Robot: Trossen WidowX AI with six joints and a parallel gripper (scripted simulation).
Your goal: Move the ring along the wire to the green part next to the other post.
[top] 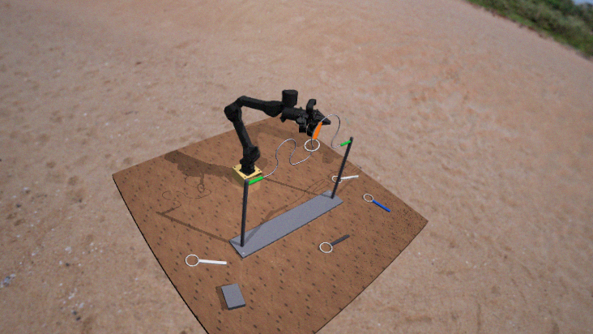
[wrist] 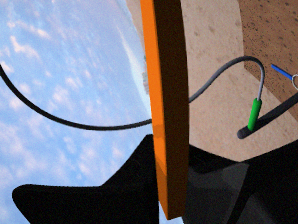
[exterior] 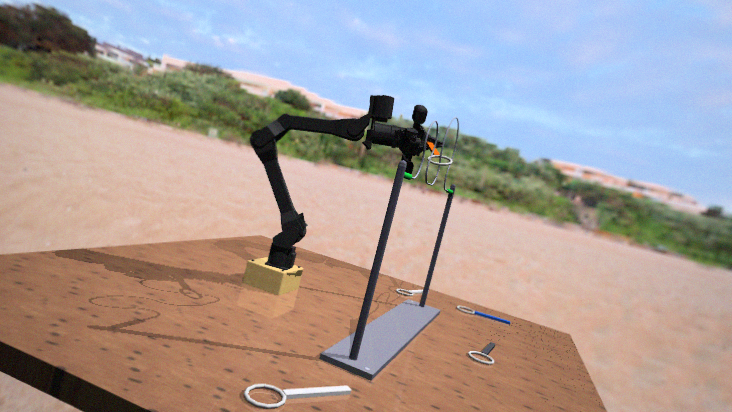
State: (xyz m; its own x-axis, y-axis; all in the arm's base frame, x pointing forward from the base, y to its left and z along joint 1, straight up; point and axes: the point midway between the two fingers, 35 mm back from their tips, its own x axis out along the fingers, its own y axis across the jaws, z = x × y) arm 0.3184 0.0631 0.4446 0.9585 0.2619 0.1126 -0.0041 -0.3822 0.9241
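Observation:
My gripper is shut on the orange handle. The handle slopes down to the white ring, which is held nearly flat. The thin grey wire appears to pass through the ring at the rising side of the arch nearer the far post. That post's green part is beyond the arch. The other green part is at the near post. Clearance between ring and wire is too small to tell.
A grey base plate carries both posts. Loose rings with white, blue and dark handles lie on the table, with another white-handled one behind the far post. A grey block lies in front.

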